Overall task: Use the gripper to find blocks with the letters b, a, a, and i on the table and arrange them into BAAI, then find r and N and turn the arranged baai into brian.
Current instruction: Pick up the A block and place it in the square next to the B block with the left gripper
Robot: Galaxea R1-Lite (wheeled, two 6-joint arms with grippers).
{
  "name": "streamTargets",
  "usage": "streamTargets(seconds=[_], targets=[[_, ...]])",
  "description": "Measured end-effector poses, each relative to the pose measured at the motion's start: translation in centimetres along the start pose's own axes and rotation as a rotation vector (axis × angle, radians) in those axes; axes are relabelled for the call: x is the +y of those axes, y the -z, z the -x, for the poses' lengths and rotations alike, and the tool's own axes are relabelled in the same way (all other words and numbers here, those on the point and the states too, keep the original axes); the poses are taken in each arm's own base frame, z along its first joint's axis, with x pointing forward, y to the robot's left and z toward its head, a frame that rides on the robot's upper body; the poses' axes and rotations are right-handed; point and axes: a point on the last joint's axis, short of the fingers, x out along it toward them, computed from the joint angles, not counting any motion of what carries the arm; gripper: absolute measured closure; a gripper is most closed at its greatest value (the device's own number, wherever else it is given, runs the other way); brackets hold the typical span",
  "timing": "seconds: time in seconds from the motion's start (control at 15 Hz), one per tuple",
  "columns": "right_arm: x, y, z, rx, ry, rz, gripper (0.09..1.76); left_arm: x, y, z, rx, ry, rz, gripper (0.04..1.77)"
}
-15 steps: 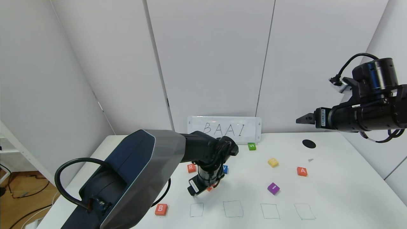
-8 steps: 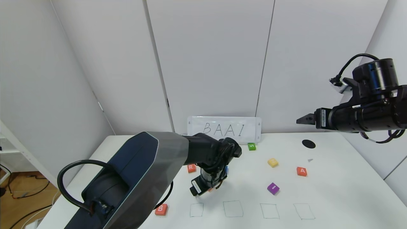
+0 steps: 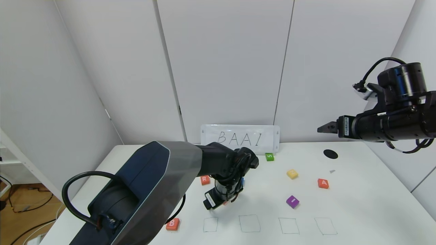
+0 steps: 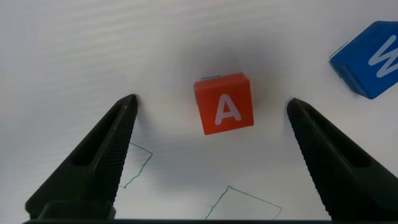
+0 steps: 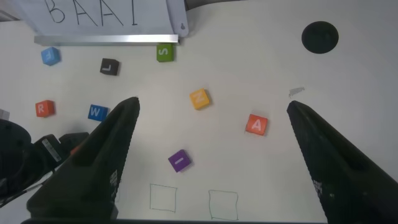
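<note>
I have the left gripper [image 4: 211,118] spread wide just above the table [image 3: 357,204], an orange-red A block [image 4: 224,104] lying untouched between its fingertips, while the right gripper [image 5: 211,118], also spread, hangs high and well apart.

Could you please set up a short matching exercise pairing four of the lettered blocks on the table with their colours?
Blocks:
1. S block
2. I block
3. W block
4. R block

Colours:
a. orange-red
b. blue
c. green
d. purple

Pairs: 1-c, 2-d, 3-b, 4-a.
</note>
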Motion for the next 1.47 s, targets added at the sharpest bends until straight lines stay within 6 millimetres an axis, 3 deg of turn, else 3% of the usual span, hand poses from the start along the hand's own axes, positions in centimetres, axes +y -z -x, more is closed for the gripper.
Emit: streamTargets(seconds=[0.07,0.33,0.6,0.67,1.47], targets=[[0.00,0.01,-0.02,0.000,0.001,0.000,0.14,0.00,0.00,-0.01,0.000,-0.001,0.000,0.09],[0.03,0.03,-0.07,0.002,-0.001,0.001,0.14,0.09,0.03,-0.11,0.002,-0.009,-0.004,0.65],[0.05,0.05,-0.09,0.003,-0.001,0.001,0.14,0.00,0.21,-0.22,0.002,-0.007,-0.009,1.06],[0.05,0.04,-0.07,0.002,-0.001,0.001,0.14,-0.01,0.24,-0.26,0.002,-0.006,-0.010,1.30],[0.04,-0.03,0.13,-0.003,-0.001,0.001,0.14,0.85,0.26,0.37,-0.005,-0.083,-0.047,1.30]])
